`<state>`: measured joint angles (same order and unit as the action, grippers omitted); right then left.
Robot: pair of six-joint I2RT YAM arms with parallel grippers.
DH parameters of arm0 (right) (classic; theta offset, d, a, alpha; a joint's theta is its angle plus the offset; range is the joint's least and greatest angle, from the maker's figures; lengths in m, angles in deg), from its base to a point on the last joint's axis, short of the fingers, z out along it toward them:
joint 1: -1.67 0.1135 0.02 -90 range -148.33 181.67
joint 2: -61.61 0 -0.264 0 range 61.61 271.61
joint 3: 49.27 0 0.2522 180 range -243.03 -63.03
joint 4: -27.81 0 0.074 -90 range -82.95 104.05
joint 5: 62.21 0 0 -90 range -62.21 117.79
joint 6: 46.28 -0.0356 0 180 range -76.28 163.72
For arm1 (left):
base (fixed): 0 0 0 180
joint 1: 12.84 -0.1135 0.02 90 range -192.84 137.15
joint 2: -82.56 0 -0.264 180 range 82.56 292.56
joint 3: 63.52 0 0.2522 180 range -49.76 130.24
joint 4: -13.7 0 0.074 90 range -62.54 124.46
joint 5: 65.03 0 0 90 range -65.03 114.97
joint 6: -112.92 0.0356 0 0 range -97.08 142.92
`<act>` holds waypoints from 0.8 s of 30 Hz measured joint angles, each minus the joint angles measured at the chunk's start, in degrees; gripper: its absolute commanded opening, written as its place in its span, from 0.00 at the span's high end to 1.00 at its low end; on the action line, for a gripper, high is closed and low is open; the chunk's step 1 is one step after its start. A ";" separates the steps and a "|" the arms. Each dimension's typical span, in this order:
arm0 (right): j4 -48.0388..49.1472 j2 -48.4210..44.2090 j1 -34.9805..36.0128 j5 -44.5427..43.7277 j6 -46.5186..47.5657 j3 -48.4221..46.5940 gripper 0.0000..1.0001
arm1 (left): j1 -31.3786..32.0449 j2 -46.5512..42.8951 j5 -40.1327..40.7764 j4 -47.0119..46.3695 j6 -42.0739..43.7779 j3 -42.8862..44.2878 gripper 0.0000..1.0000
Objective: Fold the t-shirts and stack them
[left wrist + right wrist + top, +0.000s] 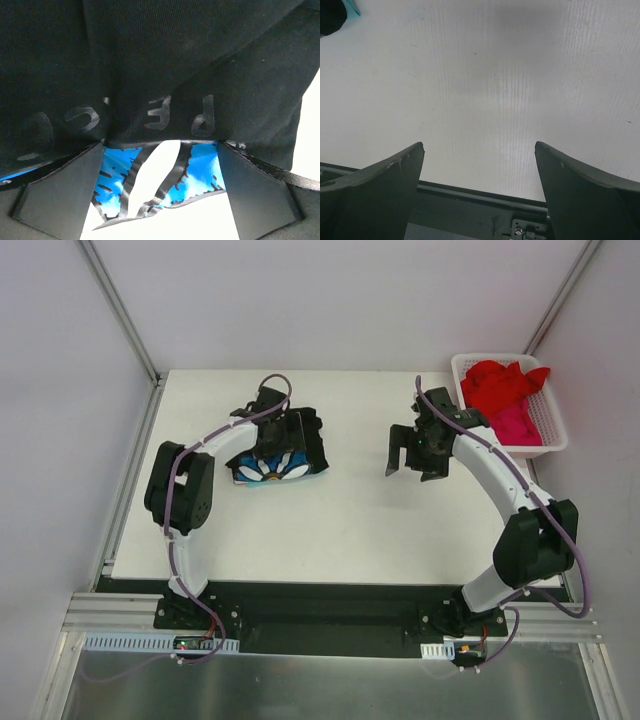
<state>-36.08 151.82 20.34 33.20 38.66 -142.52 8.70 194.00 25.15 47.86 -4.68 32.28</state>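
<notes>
While the left gripper (161, 150) spreads wide over the black shirt (306, 430), the right gripper (412, 464) gapes empty near the white basket (556, 446).

The folded t-shirt (305, 440) lies on the left half of the worktop (330, 530), toward its far edge. The left pincer (275, 435) hangs right over this t-shirt, above its middle. The right pincer (413, 462) is over the worktop right of centre, with the folded t-shirt well apart on its left. The basket (535, 452) stands at the far right corner of the worktop, behind and to the right of the right pincer. Inside it, the rear t-shirt (500, 385) lies bunched toward the back, and the front t-shirt (518, 425) touches it on the near side.
</notes>
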 measured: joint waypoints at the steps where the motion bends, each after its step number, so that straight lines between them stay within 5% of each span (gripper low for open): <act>1: -0.17 -0.28 0.00 0.11 0.00 0.13 0.04 | -0.57 0.61 -0.42 0.04 -0.07 0.00 0.01; 24: -1.16 -3.67 0.00 3.04 0.22 0.44 0.04 | -16.68 3.13 -4.13 4.52 2.34 4.44 0.01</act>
<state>-37.24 148.15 20.34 36.24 38.88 -142.08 -7.98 197.13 21.02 52.39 -2.34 36.72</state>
